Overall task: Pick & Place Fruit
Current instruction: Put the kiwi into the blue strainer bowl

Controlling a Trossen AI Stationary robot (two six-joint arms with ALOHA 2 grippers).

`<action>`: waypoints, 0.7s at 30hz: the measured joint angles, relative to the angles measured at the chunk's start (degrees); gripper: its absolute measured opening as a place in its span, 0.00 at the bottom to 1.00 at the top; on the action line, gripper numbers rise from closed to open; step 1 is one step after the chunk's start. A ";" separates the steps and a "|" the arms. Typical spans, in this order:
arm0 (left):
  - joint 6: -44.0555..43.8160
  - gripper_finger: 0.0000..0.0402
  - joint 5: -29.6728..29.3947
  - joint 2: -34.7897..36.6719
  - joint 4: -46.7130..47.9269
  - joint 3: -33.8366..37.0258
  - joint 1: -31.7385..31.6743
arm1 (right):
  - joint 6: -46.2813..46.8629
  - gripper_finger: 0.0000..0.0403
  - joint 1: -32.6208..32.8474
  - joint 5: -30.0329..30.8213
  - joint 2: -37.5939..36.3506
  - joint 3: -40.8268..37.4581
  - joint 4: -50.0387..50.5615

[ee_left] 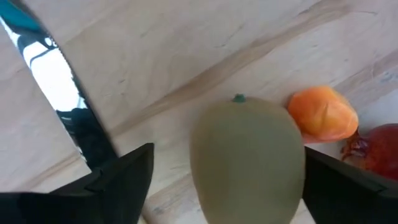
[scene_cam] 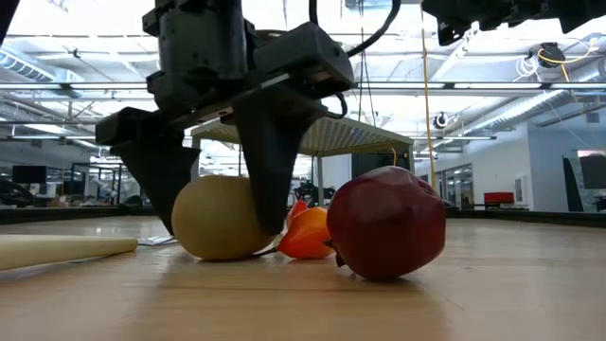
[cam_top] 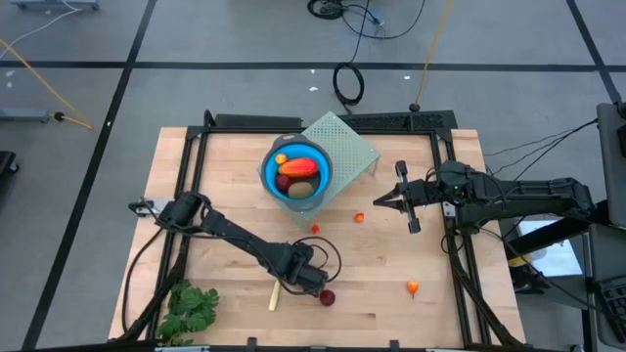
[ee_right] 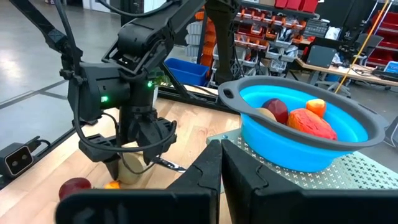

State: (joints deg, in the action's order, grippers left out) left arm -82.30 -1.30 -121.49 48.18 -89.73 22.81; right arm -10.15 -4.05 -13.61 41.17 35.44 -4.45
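A tan-green oval fruit (ee_left: 249, 155) lies on the wooden table near its front edge, stem end pointing away. My left gripper (ee_left: 230, 186) stands open over it, one finger on each side, fingers pointing down. A small orange piece (scene_cam: 308, 232) and a dark red ball (scene_cam: 388, 223) lie right beside the oval. A blue bowl (cam_top: 269, 176) at the back centre holds an orange-red oblong (cam_top: 298, 166) and other fruit. My right gripper (cam_top: 391, 200) hovers shut to the right of the bowl. My left gripper straddles the oval fruit from above. One finger (ee_left: 124, 174) stands clear of the fruit's side. The other finger (ee_left: 342, 180) is right at the opposite side (ee_left: 298, 162); I cannot tell whether it touches. The fruit rests on the table.
The bowl sits on a green perforated stand (cam_top: 352, 147). A pale cream stick (cam_top: 275, 298) lies left of the left gripper, a leafy green bunch (cam_top: 191, 308) at the front left. Tiny orange and red bits (cam_top: 359, 217) (cam_top: 315, 229) (cam_top: 412, 286) dot the table.
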 joint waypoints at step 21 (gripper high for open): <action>-5.33 0.54 0.87 1.22 0.25 0.00 -0.09 | 0.02 0.01 0.02 0.00 0.00 0.02 -0.02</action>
State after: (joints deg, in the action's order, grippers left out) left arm -87.64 -0.43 -120.28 48.44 -89.73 22.72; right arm -10.13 -4.03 -13.61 41.17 35.46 -4.47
